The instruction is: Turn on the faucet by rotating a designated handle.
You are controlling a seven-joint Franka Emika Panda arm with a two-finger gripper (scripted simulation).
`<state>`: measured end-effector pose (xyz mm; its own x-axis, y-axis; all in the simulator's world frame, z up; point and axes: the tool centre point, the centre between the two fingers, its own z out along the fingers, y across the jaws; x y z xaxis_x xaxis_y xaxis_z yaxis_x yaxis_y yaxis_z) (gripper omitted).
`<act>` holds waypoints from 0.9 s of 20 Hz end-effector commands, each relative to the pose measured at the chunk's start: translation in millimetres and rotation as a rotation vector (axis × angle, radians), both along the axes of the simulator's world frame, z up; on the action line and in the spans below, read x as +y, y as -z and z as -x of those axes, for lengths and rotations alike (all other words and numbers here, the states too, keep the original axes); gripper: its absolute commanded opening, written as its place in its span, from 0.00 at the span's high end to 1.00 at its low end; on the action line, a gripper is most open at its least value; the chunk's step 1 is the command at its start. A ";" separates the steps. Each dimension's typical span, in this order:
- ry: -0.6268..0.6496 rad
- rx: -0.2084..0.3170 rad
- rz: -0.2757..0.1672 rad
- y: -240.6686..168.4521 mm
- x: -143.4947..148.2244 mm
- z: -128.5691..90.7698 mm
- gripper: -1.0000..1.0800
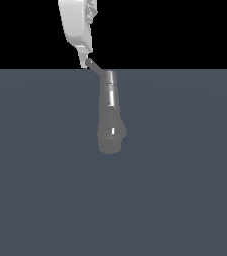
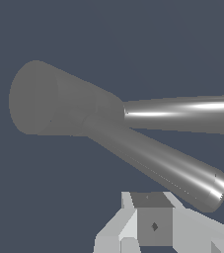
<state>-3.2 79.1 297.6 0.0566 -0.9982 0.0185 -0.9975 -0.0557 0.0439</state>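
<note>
Faucet (image 1: 111, 117) standing mid-floor; handle (image 1: 96, 67) jutting toward exterior view's left. Gripper (image 1: 84, 62) touching handle tip, apparently; whether fingers parted or shut, cannot tell. Risk: fingertip sliding off thin bar when pushing, leaving handle unturned.

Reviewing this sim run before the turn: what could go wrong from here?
1. The white tool meets only the outer tip of the short thin grey metal handle, so it may slip off.
2. Whether it grips or merely touches is unclear.
3. The shiny grey metal faucet column stands close; the arm might strike it.
</note>
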 end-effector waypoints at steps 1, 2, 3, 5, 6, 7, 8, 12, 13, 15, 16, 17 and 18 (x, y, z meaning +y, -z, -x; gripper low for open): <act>0.008 0.015 0.003 1.0 -13.1 10.4 1.00; 0.008 0.015 0.003 -0.2 -15.9 13.4 1.00; 0.008 0.016 0.003 -1.5 -18.7 16.3 1.00; 0.007 0.017 0.003 -4.1 -24.4 22.1 1.00; 0.007 0.017 0.003 -4.1 -24.4 22.1 1.00; -0.001 0.014 0.002 -2.9 -16.6 18.6 1.00; 0.000 0.014 0.002 -3.0 -23.7 18.5 1.00; 0.002 0.015 0.003 -3.4 -51.7 18.3 1.00; 0.002 0.015 0.003 -3.4 -58.8 18.2 1.00; 0.003 0.016 0.003 -3.6 -72.8 18.1 1.00; 0.004 0.016 0.003 -3.7 -79.9 18.0 1.00; 0.004 0.016 0.003 -3.9 -86.6 18.0 1.00; 0.005 0.017 0.003 -3.9 -93.7 17.9 1.00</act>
<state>-20.7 15.9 304.7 0.0857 -0.9962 0.0167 -0.9949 -0.0847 0.0543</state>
